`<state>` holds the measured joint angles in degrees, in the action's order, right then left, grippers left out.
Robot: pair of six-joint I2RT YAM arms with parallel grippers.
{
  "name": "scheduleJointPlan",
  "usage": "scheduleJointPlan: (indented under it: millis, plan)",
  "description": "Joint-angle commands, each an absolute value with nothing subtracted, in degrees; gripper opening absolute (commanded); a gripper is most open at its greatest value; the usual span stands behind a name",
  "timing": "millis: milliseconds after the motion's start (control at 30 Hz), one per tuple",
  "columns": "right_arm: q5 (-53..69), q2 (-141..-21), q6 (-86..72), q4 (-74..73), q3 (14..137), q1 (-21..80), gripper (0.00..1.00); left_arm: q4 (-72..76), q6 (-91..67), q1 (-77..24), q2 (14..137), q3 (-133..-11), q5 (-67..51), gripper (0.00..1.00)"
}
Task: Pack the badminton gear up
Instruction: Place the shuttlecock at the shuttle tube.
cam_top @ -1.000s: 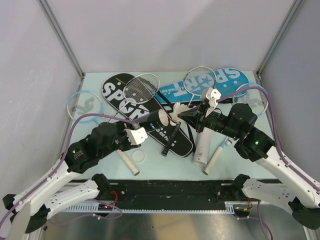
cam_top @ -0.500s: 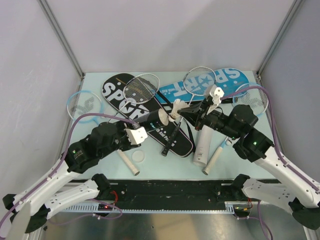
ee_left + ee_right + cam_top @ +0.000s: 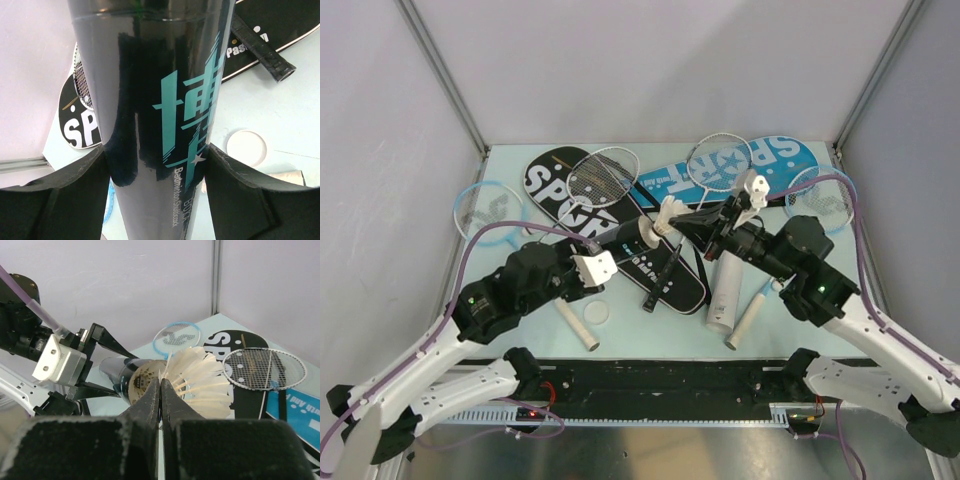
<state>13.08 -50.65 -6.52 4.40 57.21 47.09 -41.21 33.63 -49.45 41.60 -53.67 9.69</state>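
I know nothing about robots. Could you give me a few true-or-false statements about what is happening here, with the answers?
1. The left gripper holds a black tube. True.
2. The right gripper is empty. False: it is shut on the white shuttlecock, at the black tube's open end.
3. The round white lid caps the black tube. False: it lies on the table.
4. A white tube lies on the table. True.
5. Both SPORT covers are blue. False: there is a black cover and a blue cover.
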Motion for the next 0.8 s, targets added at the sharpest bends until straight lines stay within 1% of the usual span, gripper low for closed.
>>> scheduleJointPlan:
  millis: [0,267,467,767]
  plan:
    - [13.1,-53.04,-10.69,12.98,55.05,48.09,0.0,-37.51,32.07,-49.75,41.23,-57.37,9.6,0.24]
    - [13.2,-55.15,-15.9,16.32,52.27,51.84,0.0,-37.37,30.87,-49.82,41.54,-58.7,9.42,0.23]
    - [18.62,-55.82,-19.26,14.98,51.86,51.99,0.0,-36.45,35.19,-49.8,39.64,-56.45,8.14,0.21]
    - [28.07,-58.99,-21.04,15.42,52.25,50.26,0.0,-35.58,37.49,-49.82,39.34,-56.72,5.27,0.21]
